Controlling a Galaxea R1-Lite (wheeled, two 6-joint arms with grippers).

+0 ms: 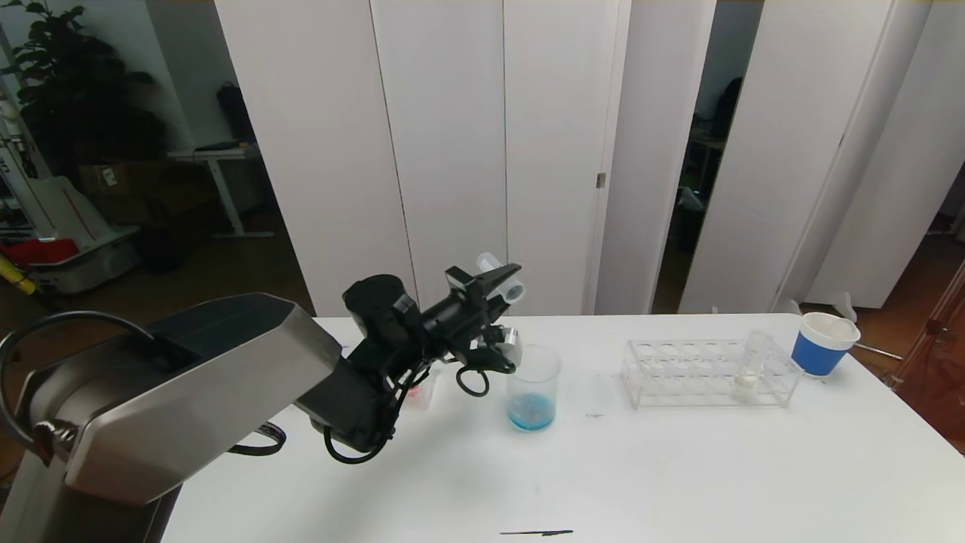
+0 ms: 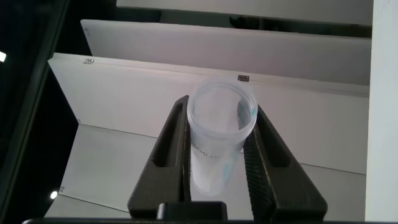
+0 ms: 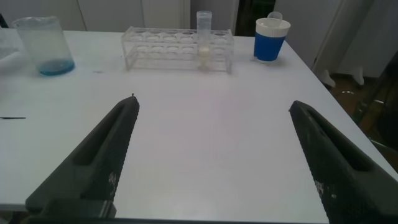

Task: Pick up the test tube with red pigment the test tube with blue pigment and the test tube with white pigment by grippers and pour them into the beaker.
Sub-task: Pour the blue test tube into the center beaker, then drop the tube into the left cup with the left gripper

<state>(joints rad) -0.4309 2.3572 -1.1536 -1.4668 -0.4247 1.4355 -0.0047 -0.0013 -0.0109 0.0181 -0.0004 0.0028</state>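
Observation:
My left gripper (image 1: 503, 277) is shut on the test tube with blue pigment (image 2: 217, 143), raised above and just left of the beaker (image 1: 534, 388). The held tube looks almost empty, with only blue streaks near its rim. Blue liquid lies in the bottom of the beaker. The test tube with white pigment (image 1: 748, 368) stands upright in the clear rack (image 1: 678, 371) to the right. Something reddish in a clear holder (image 1: 419, 392) shows behind the left arm, mostly hidden. My right gripper (image 3: 214, 103) hangs open over bare table, nothing between its fingers, facing the rack (image 3: 161, 46) and white tube (image 3: 203, 38).
A blue paper cup with a white rim (image 1: 823, 343) stands beyond the rack's right end, near the table's right edge. A thin dark mark (image 1: 537, 533) lies near the front edge. White panels stand behind the table.

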